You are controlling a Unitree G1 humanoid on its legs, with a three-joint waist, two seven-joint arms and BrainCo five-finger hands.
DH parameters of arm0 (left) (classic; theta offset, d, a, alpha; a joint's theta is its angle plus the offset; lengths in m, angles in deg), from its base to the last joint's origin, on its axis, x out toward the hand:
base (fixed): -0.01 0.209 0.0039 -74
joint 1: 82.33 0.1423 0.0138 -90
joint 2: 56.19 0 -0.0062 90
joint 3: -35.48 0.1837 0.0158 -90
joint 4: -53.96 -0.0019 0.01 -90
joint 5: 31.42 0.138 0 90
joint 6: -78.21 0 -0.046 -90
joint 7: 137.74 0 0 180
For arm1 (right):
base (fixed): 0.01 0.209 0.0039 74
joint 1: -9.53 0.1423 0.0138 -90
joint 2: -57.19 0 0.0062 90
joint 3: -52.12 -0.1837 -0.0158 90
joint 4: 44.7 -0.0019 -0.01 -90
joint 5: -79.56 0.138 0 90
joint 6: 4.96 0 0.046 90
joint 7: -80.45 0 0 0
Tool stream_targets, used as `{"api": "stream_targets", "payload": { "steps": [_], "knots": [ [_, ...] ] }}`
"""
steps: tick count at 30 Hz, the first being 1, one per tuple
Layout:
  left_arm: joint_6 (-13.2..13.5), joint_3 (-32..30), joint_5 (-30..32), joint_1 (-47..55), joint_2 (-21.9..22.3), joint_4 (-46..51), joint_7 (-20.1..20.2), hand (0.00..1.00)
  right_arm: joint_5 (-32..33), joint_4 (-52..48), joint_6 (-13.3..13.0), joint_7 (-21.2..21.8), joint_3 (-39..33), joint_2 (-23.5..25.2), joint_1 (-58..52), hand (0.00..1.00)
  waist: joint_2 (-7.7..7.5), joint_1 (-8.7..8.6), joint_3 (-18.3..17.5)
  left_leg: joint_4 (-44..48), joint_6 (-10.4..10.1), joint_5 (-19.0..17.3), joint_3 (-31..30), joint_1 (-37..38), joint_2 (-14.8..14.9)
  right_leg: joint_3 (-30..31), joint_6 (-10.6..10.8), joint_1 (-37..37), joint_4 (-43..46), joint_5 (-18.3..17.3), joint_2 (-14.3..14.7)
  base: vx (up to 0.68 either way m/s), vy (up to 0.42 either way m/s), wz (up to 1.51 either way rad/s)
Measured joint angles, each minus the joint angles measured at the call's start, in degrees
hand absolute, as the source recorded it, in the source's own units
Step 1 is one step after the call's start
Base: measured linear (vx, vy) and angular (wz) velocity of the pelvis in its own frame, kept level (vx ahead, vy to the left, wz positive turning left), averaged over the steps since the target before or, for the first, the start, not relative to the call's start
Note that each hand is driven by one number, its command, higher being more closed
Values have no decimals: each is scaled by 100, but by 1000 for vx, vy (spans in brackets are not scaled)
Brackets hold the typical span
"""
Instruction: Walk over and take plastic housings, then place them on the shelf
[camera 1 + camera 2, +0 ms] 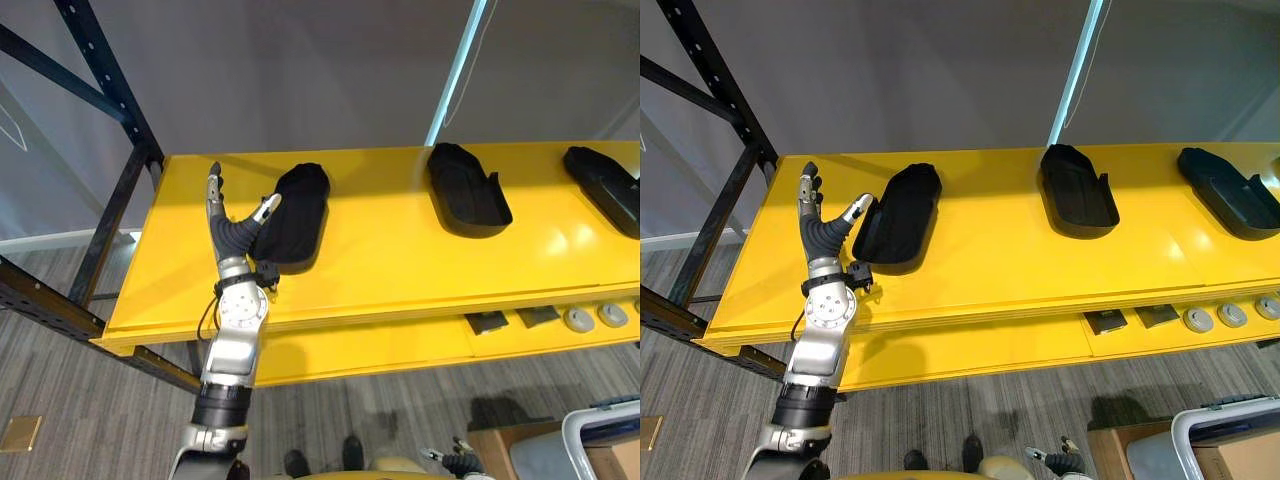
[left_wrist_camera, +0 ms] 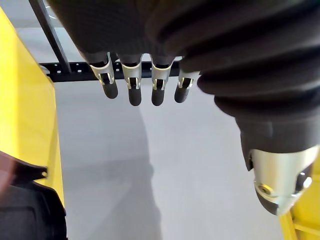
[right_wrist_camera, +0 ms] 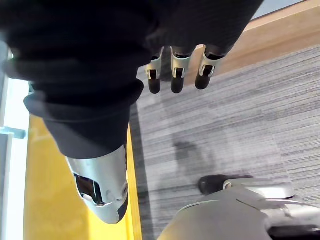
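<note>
Three black plastic housings lie on the yellow shelf, and neither hand holds one. Furthest left, beyond the outer side of the left hand, stands the black rack post. The left hand hangs over the shelf's end with its fingers straight and together, the thumb spread wide toward the nearest housing. That housing sits just beside the thumb; whether the tip touches its rim I cannot tell. The second housing is well apart on the thumb side, and the third housing lies further off again, near the shelf's other end. The right hand hangs low over the carpet, fingers relaxed and empty.

By the look of it, the nearest housing is still to be picked up and the step in hand is reaching for it. The hand should move in to the housing, thumb kept wide, and then close on it.
</note>
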Motion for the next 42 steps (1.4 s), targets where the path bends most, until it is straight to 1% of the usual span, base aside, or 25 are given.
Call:
{"api": "stream_targets", "payload": {
  "steps": [1,4,5,7,9,11,16,19,22,24,29,32,33,39,42],
  "knots": [
    [1,67,65,90,11,1,29,100,0,0,-10,-2,0,0,-4,0,0,2,0,0,9,-4,0,2,-2,1,9,9,-14,7,-2,0,0,0],
    [68,402,486,645,11,168,56,100,3,-23,-108,-23,0,9,-76,0,3,48,-1,1,51,-72,13,3,-10,27,11,10,-16,8,-4,4,12,-2],
    [112,482,670,780,-41,167,106,100,3,-57,-117,-34,2,11,-91,0,3,111,-2,1,59,-74,30,15,-18,27,23,14,-9,2,-7,0,0,0],
    [144,585,793,951,-76,166,183,100,1,-51,-114,-44,3,9,-101,0,3,126,-2,1,59,-74,53,59,-21,27,53,55,-3,-17,-12,0,0,0],
    [159,599,877,1060,-151,165,186,100,0,-52,-112,-100,10,8,-108,0,4,135,-4,0,56,-75,64,78,-20,27,109,51,42,-54,-17,0,0,0],
    [162,598,977,1112,-212,106,188,100,-1,-52,-108,-121,18,6,-108,0,5,138,-4,0,55,-76,70,80,-22,28,121,40,63,-63,-21,0,0,0],
    [156,654,1381,1114,-391,-373,272,100,-4,-48,-103,-127,57,-7,-100,0,3,134,-37,-1,55,-76,117,-5,-34,50,138,-63,69,-75,-32,-14,-7,-4],
    [146,667,1642,1114,-418,-631,308,100,-8,-48,-103,-130,78,-9,-87,0,1,114,-39,-1,59,-79,146,-10,-41,65,147,-75,58,-81,-36,2,-10,-5],
    [133,673,1707,1113,-460,-845,320,100,-10,-46,-104,-131,187,-47,-82,0,0,113,-78,0,60,-78,158,-66,-45,73,140,-138,52,-76,-38,4,-4,-2],
    [121,676,1820,1100,-503,-1017,399,100,-12,-34,-103,-131,187,-46,-80,0,-4,104,-92,1,92,-58,155,-96,-49,68,124,-152,22,-59,-41,0,0,0],
    [118,743,1879,946,-562,-1116,419,100,-56,-18,-94,-130,190,-47,-60,0,-6,79,-105,1,92,-57,157,-110,-55,57,120,-147,-19,-54,-42,20,-8,0],
    [117,785,1931,729,-620,-1320,418,100,-62,-2,-77,-130,254,-69,-17,0,-5,23,-105,1,92,-57,162,-114,-55,61,119,-149,-28,-54,-40,0,0,0],
    [115,786,1931,654,-626,-1404,416,100,-64,-2,-66,-130,264,-69,18,0,-5,-19,-104,1,92,-57,169,-114,-54,71,118,-149,-28,-53,-39,0,0,0],
    [72,810,1927,199,-650,-1822,416,100,-66,-7,-66,-130,276,-56,163,0,-1,-32,-102,0,91,-58,298,-118,-48,213,104,-211,-63,-6,-25,-30,-17,-11],
    [32,828,1923,113,-671,-1848,419,100,-71,-8,-66,-131,277,-52,191,0,0,-52,-102,0,91,-59,354,-155,-51,260,102,-241,-119,45,-25,-24,-18,-10]
  ]
}}
